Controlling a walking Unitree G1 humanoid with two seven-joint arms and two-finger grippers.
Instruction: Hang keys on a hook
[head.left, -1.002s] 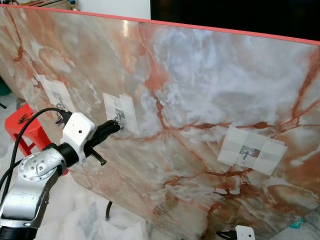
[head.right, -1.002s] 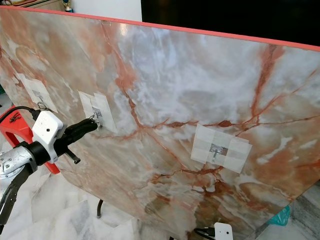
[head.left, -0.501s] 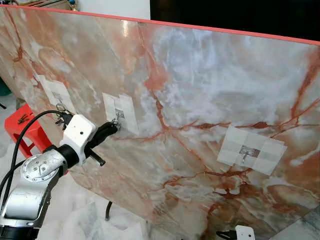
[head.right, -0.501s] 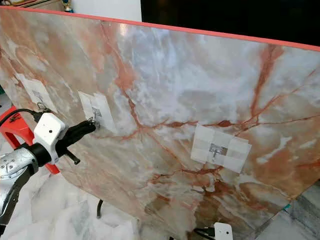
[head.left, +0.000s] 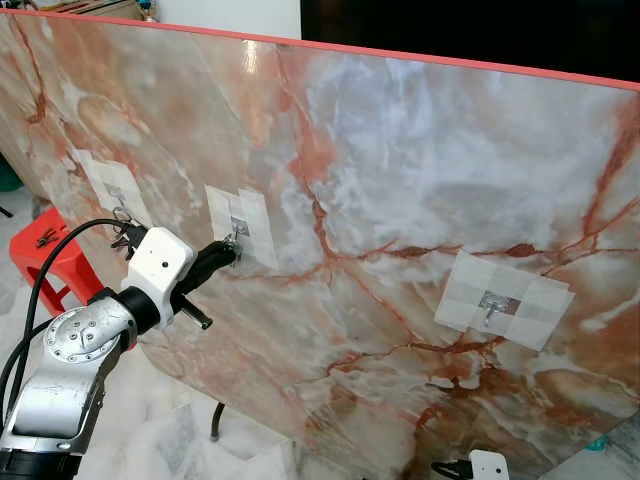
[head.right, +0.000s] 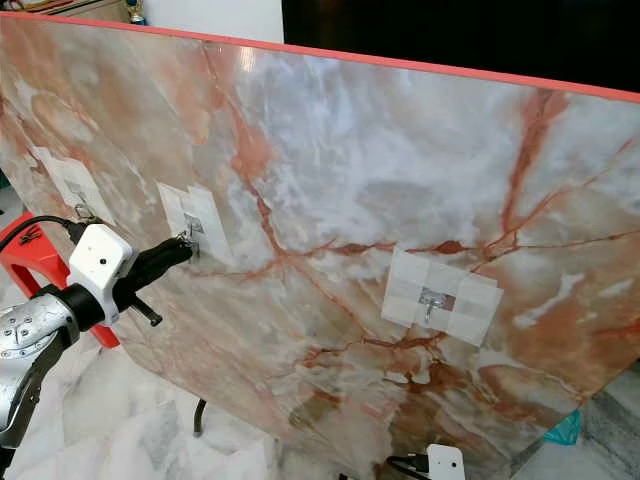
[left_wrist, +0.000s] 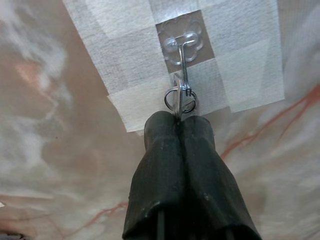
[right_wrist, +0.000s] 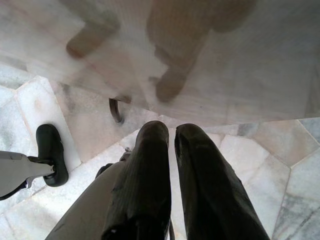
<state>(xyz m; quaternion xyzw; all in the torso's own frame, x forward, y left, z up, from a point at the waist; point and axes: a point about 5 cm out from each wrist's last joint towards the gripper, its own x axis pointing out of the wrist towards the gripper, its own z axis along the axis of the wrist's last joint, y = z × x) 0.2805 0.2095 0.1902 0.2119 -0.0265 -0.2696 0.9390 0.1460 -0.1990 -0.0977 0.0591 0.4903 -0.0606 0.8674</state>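
Note:
Three small metal hooks are taped to a tilted marble-patterned board (head.left: 400, 170). My left gripper (head.left: 232, 247) is at the middle hook (head.left: 238, 230), its tips against the board. In the left wrist view its fingers (left_wrist: 165, 135) are shut on a silver key ring (left_wrist: 180, 100), and the ring sits at the lower end of the hook (left_wrist: 183, 47). The left hook (head.left: 118, 214) carries another bunch of keys. The right hook (head.left: 490, 308) is bare. My right arm (head.left: 488, 465) hangs low at the bottom edge, and its gripper (right_wrist: 171, 132) points at the floor with a narrow gap between the fingers.
A red plastic stool (head.left: 48, 262) stands on the floor behind my left arm. The board has a red top edge (head.left: 420, 52) and a dark leg (head.left: 214, 420) under it. The floor is pale marble tile (right_wrist: 260, 150). A black foot (right_wrist: 50, 150) rests on it.
My left gripper stays at the middle hook with the ring and has shifted only slightly. The view has not moved.

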